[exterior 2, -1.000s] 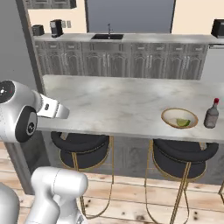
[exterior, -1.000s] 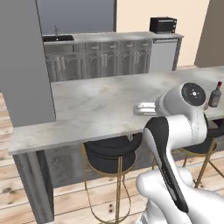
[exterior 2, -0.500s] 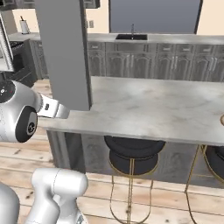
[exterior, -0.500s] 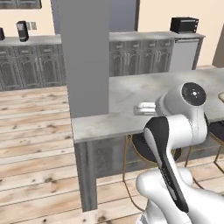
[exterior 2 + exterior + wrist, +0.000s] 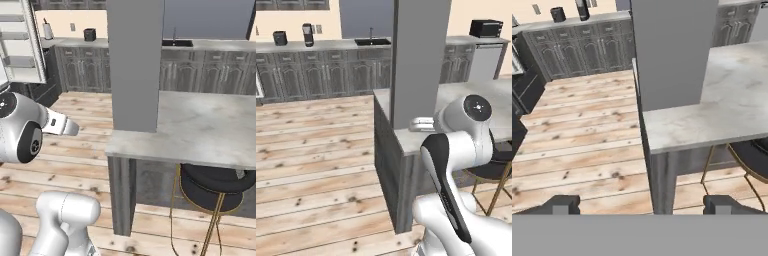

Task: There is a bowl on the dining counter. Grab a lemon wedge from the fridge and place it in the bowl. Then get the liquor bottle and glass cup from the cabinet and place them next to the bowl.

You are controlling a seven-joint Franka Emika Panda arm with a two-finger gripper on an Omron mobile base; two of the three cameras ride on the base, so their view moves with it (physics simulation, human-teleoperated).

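My gripper (image 5: 642,205) spread wide, empty, held above plank floor (image 5: 577,150). Ahead: end of the dining counter (image 5: 732,105), a grey pillar (image 5: 672,50) standing on it, black stool (image 5: 754,157) beneath. Fridge (image 5: 20,45) door open, far left.

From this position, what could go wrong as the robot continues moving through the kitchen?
1. The grey pillar stands on the end of the dining counter, close to the arm; a wide swing might strike it.
2. The black stool sits tucked under the counter edge, so the base might clip its thin gold legs when driving past.
3. The gripper is open and holds nothing, so the glass cup is likely not fetched yet.
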